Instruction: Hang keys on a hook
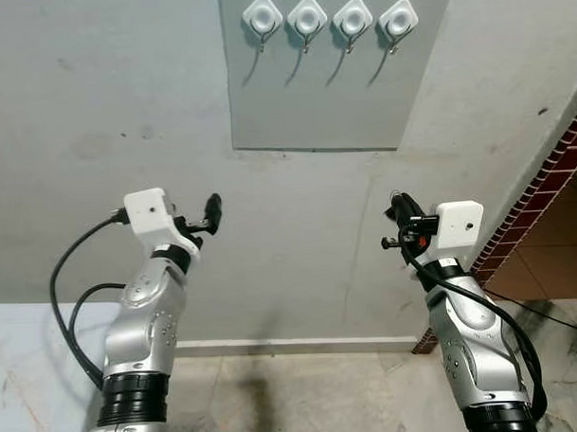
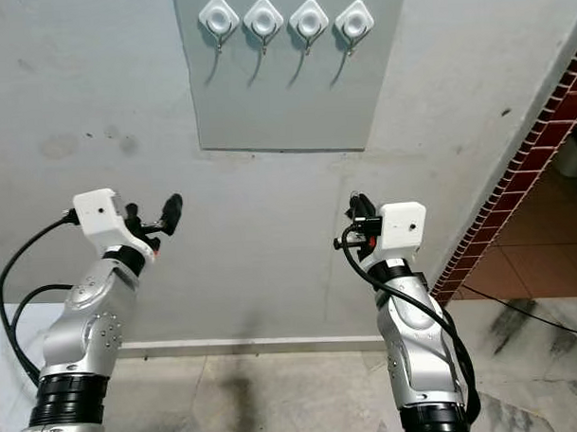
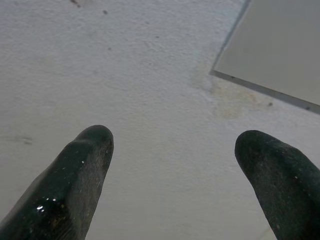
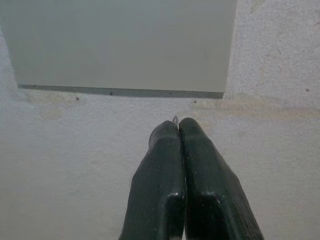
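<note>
the grey panel [image 1: 313,92] on the wall is taken as landmark: four white hooks [image 1: 329,20] are lined in a row along its top, all bare, so no keys are hung yet. the right tool [image 4: 176,131] is held below the panel's lower edge, clenched, with a thin bit of metal, probably the key ring [image 4: 175,119], pinched at the tips and pointed up at the panel, judged as readying a lift to a hook; the keys themselves cannot be made out. the left tool [image 3: 170,145] is kept below and left of the panel, released and empty, apparently left out of the way.
</note>
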Robot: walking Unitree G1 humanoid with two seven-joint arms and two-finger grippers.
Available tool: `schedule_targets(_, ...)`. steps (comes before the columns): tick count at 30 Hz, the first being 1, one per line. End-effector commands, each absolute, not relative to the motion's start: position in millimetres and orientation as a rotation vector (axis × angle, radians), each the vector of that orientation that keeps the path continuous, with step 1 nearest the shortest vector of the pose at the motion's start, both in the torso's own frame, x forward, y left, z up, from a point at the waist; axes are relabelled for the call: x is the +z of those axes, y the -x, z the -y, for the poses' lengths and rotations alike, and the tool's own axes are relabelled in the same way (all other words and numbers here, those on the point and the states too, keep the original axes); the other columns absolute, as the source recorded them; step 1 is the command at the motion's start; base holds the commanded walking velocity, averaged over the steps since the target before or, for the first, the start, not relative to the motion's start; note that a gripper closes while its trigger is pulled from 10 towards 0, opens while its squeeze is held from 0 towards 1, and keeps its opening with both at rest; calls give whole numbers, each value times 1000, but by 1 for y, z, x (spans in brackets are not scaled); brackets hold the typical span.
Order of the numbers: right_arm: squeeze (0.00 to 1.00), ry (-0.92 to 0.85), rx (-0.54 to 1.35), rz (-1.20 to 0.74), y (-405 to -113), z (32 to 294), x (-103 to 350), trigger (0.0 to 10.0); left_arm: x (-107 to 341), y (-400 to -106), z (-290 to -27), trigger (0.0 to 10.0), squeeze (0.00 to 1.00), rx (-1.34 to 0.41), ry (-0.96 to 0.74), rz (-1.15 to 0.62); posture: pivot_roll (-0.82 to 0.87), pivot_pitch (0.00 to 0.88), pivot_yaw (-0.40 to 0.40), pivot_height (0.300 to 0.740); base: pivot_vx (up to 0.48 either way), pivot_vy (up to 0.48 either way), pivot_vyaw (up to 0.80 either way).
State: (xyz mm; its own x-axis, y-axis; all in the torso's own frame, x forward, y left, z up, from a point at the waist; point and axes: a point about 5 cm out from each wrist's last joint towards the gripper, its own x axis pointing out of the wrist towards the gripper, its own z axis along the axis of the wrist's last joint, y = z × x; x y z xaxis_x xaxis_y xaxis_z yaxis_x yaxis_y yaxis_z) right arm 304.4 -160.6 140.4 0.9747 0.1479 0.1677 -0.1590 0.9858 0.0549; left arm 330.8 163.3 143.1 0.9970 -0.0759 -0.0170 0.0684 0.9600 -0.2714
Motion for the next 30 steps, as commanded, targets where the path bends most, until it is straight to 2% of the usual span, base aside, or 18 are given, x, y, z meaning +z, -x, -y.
schedule_targets(1, 0, -72, 161, 194, -306, 160, 148, 10000, 147, -332, -160, 10000, 0, -94, 257, -12, 25, 0, -2, 732, 0, 0, 0)
schedule_targets(8, 0, -78, 160, 197, -306, 159, 149, 10000, 149, -334, -158, 10000, 0, -108, 198, -7, 23, 0, 1, 732, 0, 0, 0)
schedule_targets(13, 0, -78, 156, 198, -306, 159, 149, 10000, 150, -334, -157, 10000, 0, -117, 204, -7, 22, 0, 3, 732, 0, 0, 0)
schedule_targets(18, 0, -80, 155, 199, -305, 159, 149, 10000, 149, -334, -158, 10000, 0, -111, 209, -10, 21, 0, 4, 732, 0, -433, 0)
schedule_targets(30, 0, -77, 146, 195, -306, 160, 148, 10000, 144, -336, -158, 10000, 0, -81, 248, -48, 18, 0, 4, 732, 0, 0, 0)
